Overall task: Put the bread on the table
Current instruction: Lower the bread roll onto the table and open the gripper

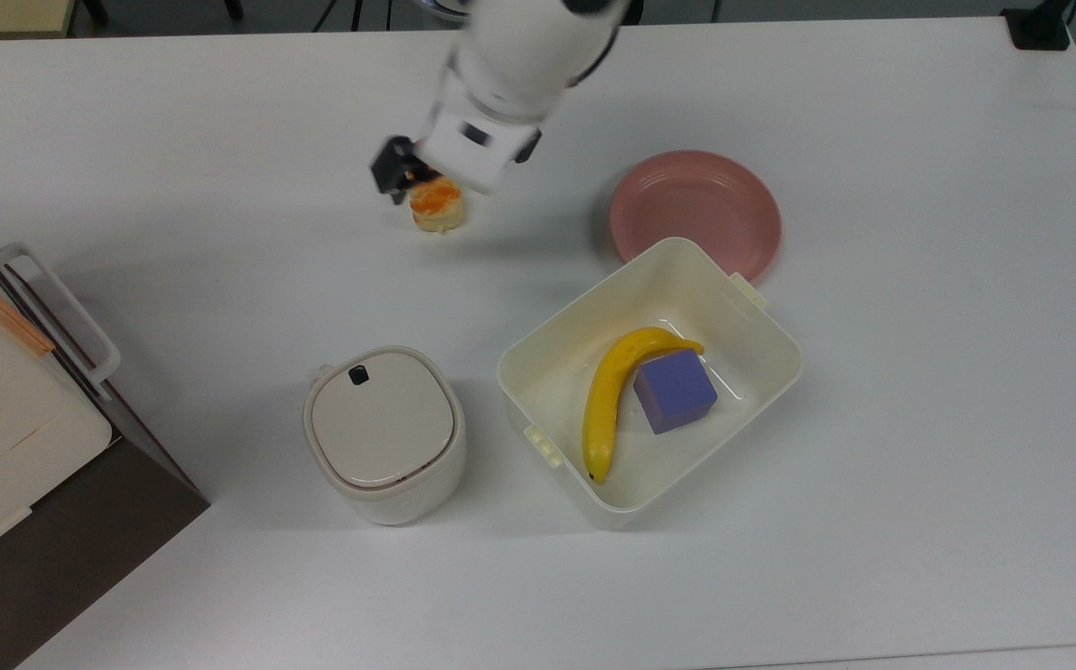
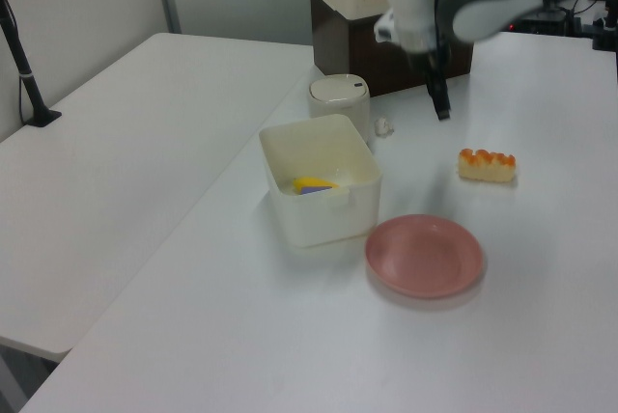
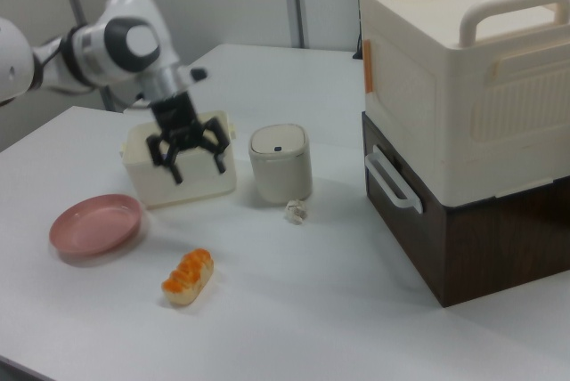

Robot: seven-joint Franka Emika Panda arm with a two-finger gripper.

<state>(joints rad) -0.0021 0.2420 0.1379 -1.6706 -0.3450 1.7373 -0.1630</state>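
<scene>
Right view gives you the clearest read: the gripper (image 3: pixel 194 157) hangs in the air above the table (image 3: pixel 294 310) with its jaws spread wide and nothing between them. The bread (image 3: pixel 188 277) lies flat on the white tabletop below, glazed side up, apart from the fingers (image 3: pixel 169 163). You can see it just beside the pink plate (image 3: pixel 96 222) without touching it (the plate sits toward the right view's left). In the top view the bread (image 1: pixel 437 205) is partly covered by the arm's white hand, with the plate (image 1: pixel 695 213) well off to the top view's right. The cream tub (image 1: pixel 648 377) holds the banana (image 1: pixel 608 397) and a purple cube (image 1: pixel 675 390). Next to the tub, on the top view's left, stands a lidded cream container (image 1: pixel 383 432). In the left view the bread (image 2: pixel 487 164) rests alone on the table, the gripper (image 2: pixel 440 104) raised clear of it.
</scene>
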